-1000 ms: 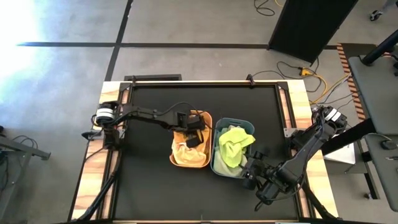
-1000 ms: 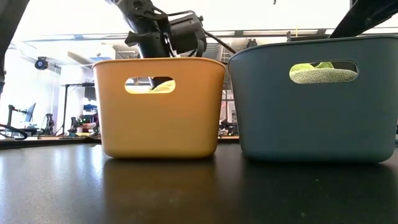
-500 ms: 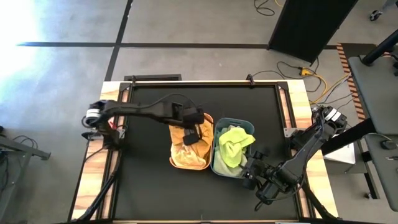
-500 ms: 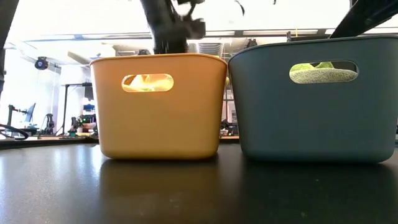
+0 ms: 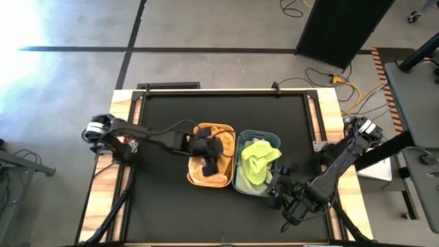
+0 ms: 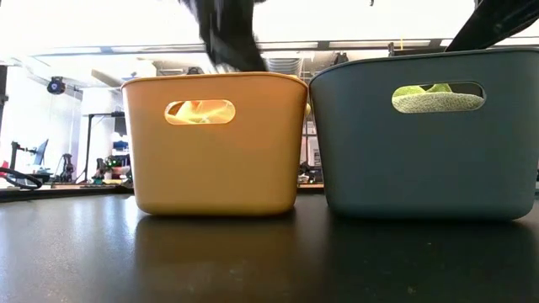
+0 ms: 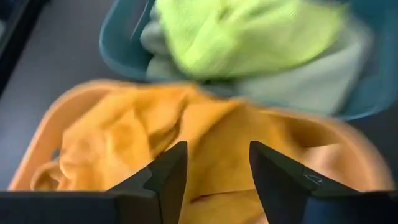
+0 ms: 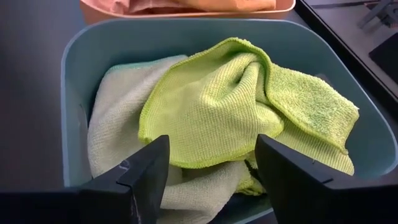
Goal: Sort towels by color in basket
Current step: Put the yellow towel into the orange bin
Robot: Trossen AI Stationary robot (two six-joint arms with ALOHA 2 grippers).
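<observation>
Two plastic tubs side by side, almost touching, near the middle of a black bench (image 5: 164,206) framed in pale wood: an orange tub (image 5: 210,164) and a blue-grey tub (image 5: 255,163), each with rounded corners, smooth walls and an oval handle slot. Beyond the bench, grey floor crossed by dark tape lines, a black cabinet (image 5: 343,27) and loose yellow cables (image 5: 350,89). Left pincer (image 7: 211,174) above the orange tub, fingers spread, nothing between them, its dark body hiding part of the tub's contents from overhead. Inside that tub, mustard-orange towels (image 7: 143,134), crumpled into soft folds, a paler one (image 5: 199,171) just showing toward the near wall. Through the orange tub's slot at bench level, a patch of yellow-orange cloth (image 6: 200,110). Right pincer (image 8: 211,162) low at the near edge of the blue-grey tub, fingers likewise apart and holding nothing, aimed over the rim. In the blue-grey tub, a lime green towel (image 8: 217,106) on top, bunched and folded over itself, with a fine looped weave and a stitched hem; beneath and beside it a pale green towel (image 8: 115,127), flatter, pressed against the tub wall. Same green cloth visible through that tub's slot (image 6: 438,98). Right arm stretched in from the bench's right edge, left arm from its left edge.
</observation>
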